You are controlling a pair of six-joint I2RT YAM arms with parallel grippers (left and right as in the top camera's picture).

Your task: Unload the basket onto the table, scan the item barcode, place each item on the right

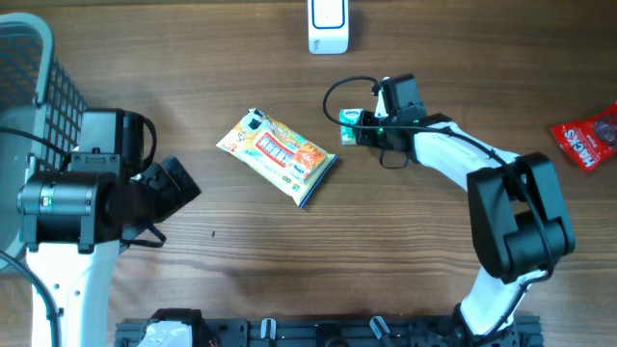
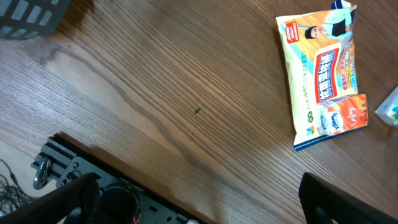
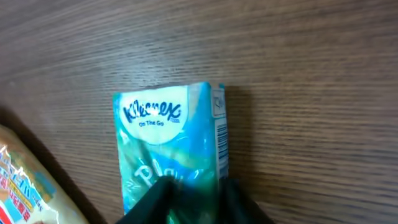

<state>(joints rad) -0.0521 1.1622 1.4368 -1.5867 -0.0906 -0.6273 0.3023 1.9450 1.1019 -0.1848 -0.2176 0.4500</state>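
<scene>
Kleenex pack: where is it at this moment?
Overhead, the Kleenex pack sits right of centre in the right gripper, just right of the orange snack bag and below the white device.

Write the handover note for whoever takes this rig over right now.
Left gripper: jaws open, empty, left side of the wooden table.
Right gripper: jaws pinch one end of the teal Kleenex tissue pack, which lies on the table.
White boxy device, likely the scanner: far edge.
Done: pack gripped.
Left: lift it, show its barcode to the scanner.
</scene>
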